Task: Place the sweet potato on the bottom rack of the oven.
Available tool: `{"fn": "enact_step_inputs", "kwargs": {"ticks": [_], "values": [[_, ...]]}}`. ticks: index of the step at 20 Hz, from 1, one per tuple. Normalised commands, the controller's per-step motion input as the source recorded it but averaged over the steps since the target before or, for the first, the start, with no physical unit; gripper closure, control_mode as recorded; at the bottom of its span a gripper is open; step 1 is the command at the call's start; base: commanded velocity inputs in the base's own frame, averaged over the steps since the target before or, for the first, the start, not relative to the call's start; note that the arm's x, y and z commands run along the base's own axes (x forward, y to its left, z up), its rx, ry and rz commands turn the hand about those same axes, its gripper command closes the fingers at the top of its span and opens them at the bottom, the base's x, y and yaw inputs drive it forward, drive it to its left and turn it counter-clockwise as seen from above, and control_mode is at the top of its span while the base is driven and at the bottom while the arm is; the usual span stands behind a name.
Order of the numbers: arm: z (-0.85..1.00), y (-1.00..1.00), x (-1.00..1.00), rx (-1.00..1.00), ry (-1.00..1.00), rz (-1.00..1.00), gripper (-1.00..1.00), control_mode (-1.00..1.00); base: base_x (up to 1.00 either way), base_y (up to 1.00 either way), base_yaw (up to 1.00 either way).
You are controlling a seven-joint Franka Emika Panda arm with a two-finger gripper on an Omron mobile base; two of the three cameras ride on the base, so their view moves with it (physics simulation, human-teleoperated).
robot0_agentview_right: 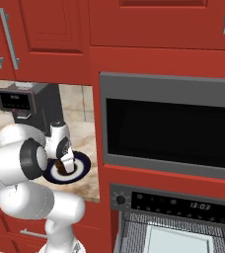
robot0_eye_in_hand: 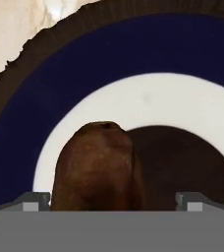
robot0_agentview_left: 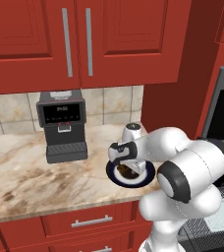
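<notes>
We are a white robot arm in a red kitchen, reaching down over a blue-rimmed plate [robot0_agentview_left: 144, 175] that sits on the marble worktop [robot0_agentview_left: 30, 172] near its right end, beside the tall oven cabinet. The sweet potato [robot0_eye_in_hand: 97, 165], a rough brown lump, lies on the plate's white ring, next to its dark round centre. Our gripper [robot0_eye_in_hand: 111, 199] hangs directly above it with the jaws spread wide, one tip on each side of the potato and neither seeming to touch it; nothing is held. A dark coffee machine [robot0_agentview_left: 62, 125] stands further left on the worktop. To the right, the oven [robot0_agentview_right: 176, 200] has its pale bottom rack [robot0_agentview_right: 176, 239] already visible below the control panel. We judge the task to be early: the approach looks complete, but gripping, lifting, carrying across and setting the potato on the rack all remain
</notes>
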Motion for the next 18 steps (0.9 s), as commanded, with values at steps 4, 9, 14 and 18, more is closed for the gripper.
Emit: {"fn": "enact_step_inputs", "kwargs": {"ticks": [4,9,14,18], "values": [[-0.05,0.0,0.0,0.0,0.01,0.0,1.0,-1.0,0.0,0.0,0.0],[0.02,0.0,0.0,0.0,0.0,0.0,1.0,-1.0,0.0,0.0,0.0],[0.29,-0.09,0.05,0.02,0.11,-0.01,1.0,-1.0,0.0,0.0,0.0],[0.59,0.0,-0.19,0.0,0.0,0.0,1.0,-1.0,0.0,0.0,0.0]]}}
